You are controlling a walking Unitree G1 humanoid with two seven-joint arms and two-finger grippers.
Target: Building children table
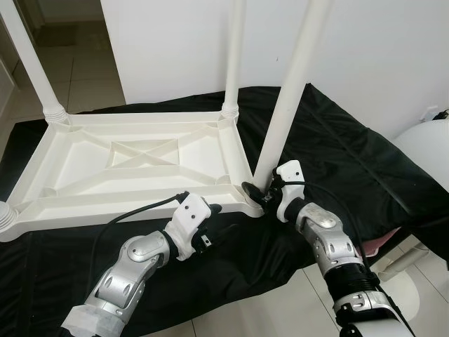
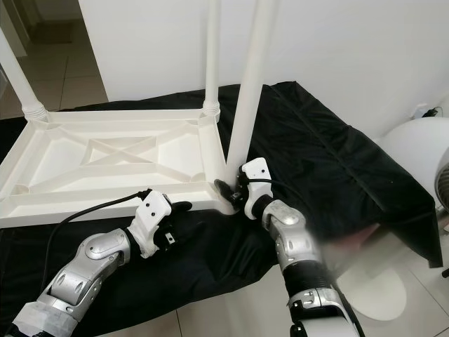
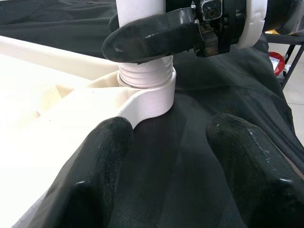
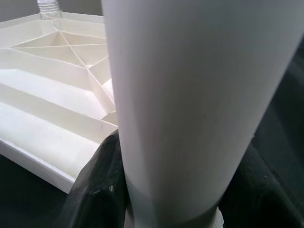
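A white plastic table top point(image 1: 140, 158) lies upside down on a black cloth point(image 1: 351, 154). At its near right corner a white leg point(image 1: 291, 91) leans slightly, its threaded end point(image 3: 145, 78) sitting in the corner socket. My right gripper point(image 1: 261, 191) is shut on this leg just above the socket; its fingers point(image 4: 99, 190) wrap the leg point(image 4: 190, 95). My left gripper point(image 1: 214, 225) is open, low over the cloth at the table's front rim, just short of the same corner. Its fingertips point(image 3: 116, 133) hold nothing.
Two more legs stand at the far left point(image 1: 31, 63) and far right point(image 1: 235, 49) corners, and a stub point(image 1: 5, 217) shows at the near left. A white wall is behind. A round white object point(image 1: 428, 151) and a red item point(image 1: 382, 246) lie to the right on tiled floor.
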